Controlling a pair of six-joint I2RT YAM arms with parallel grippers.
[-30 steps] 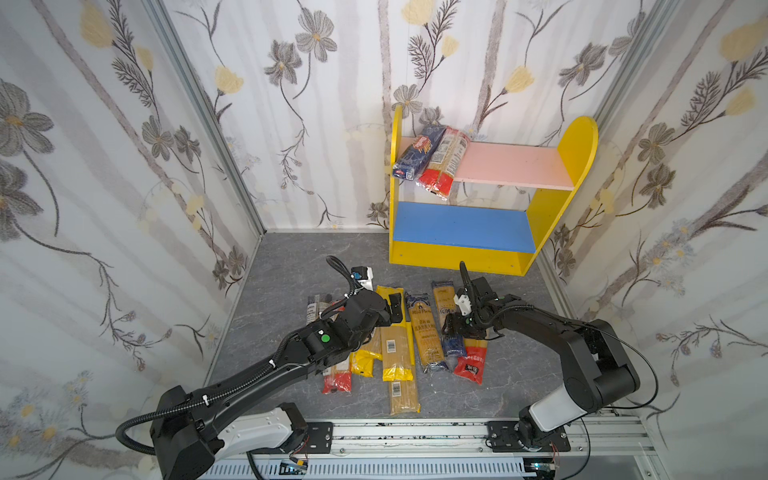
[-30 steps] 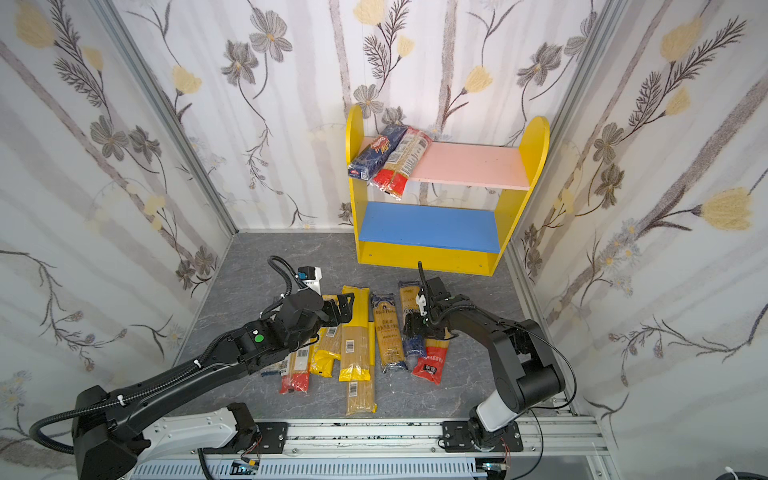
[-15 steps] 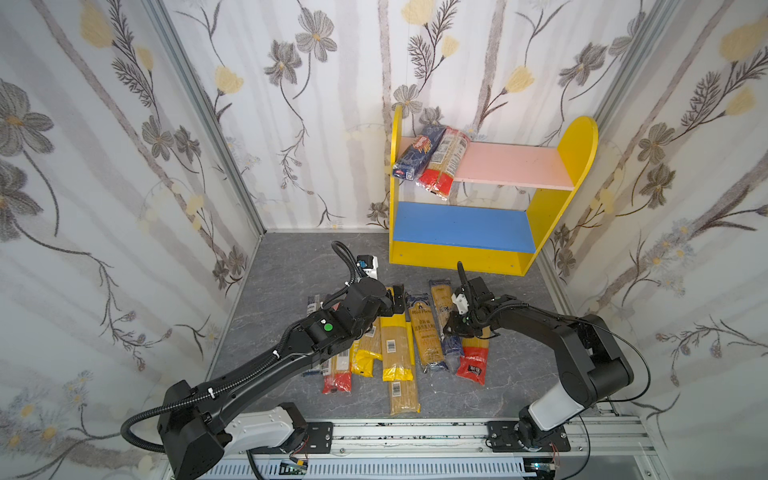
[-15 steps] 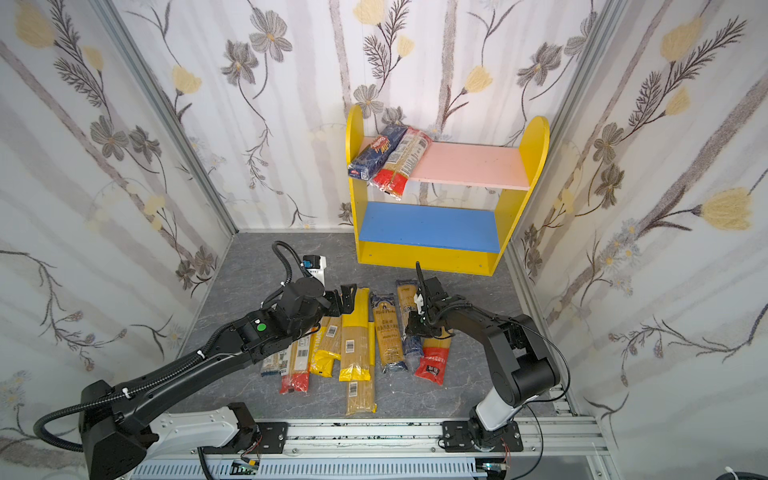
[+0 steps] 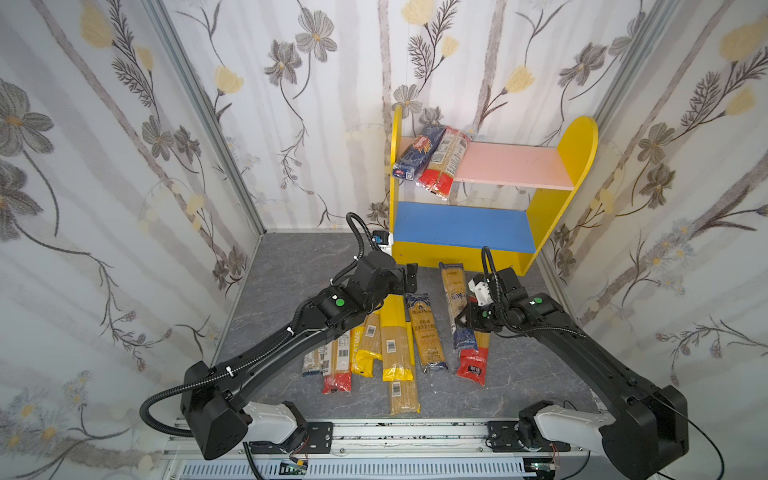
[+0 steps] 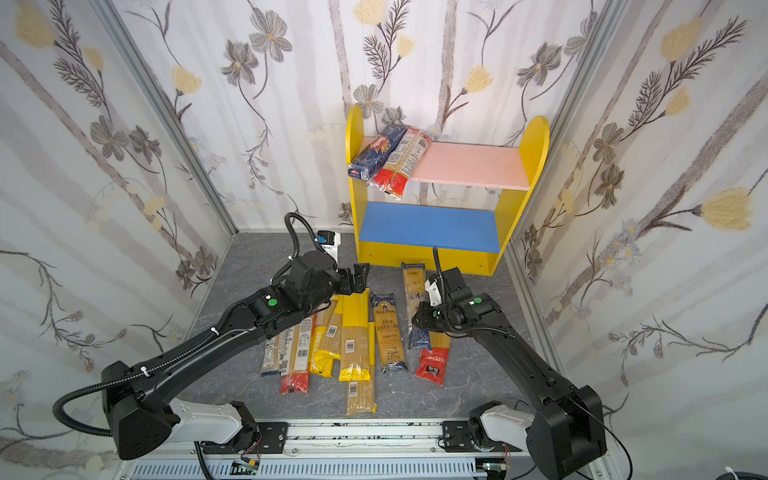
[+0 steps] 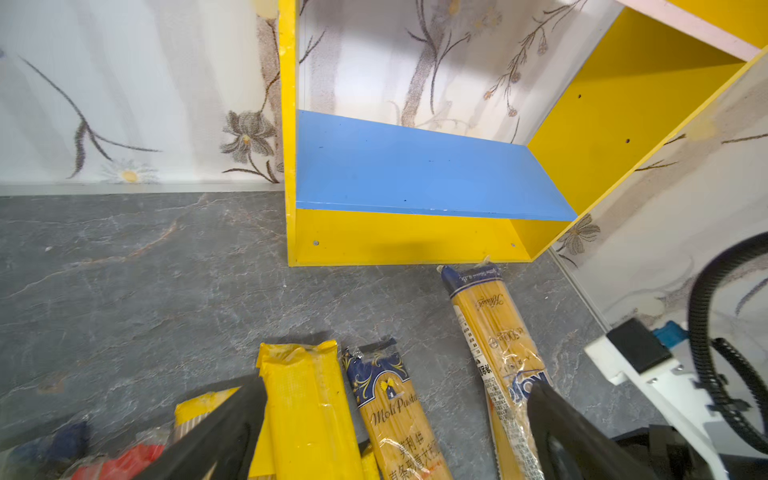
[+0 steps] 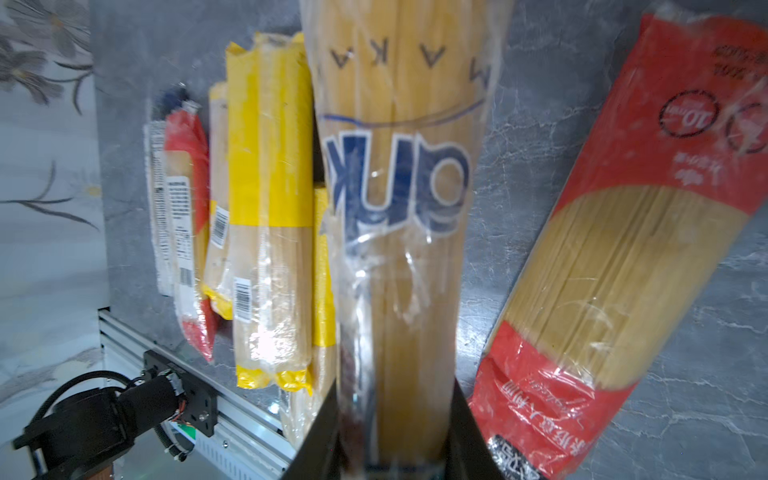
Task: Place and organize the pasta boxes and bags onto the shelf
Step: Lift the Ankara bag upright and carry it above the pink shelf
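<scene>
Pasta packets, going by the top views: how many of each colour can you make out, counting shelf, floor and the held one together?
Dark blue or blue-ended packets: 4
Red-ended packets: 3
Yellow packets: 2
Plain tan packet, half buried under a yellow one: 1
Total visible: 10

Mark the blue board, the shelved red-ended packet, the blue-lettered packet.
blue board (image 5: 461,226): in a top view, bare middle.
shelved red-ended packet (image 5: 446,158): in a top view, clear midsection.
blue-lettered packet (image 8: 399,195): right wrist view, lettering.
</scene>
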